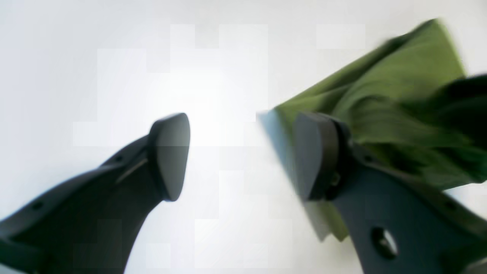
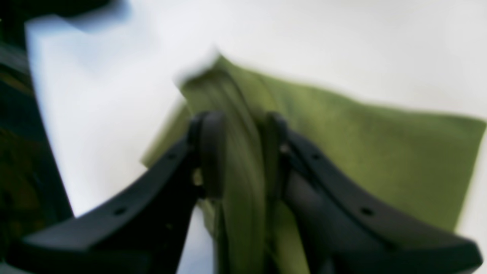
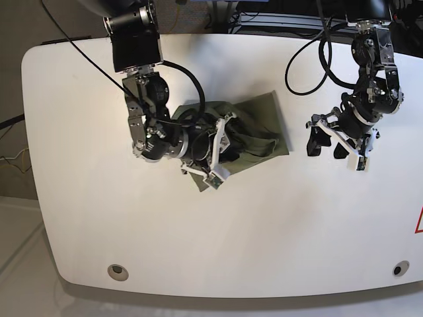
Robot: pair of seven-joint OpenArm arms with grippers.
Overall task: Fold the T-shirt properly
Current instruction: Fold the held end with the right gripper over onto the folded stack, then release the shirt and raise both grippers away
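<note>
The right hand [image 2: 239,152] fingers are apart over a bunched fold of the T-shirt [image 3: 254,129]; the rest lies crumpled on the white table [image 3: 198,244] just beyond it. Left hand [image 3: 337,142], well apart, hangs spread and empty. Fabric judged light, limp, prone to sag: best taken at hems or shoulder seams.
</note>
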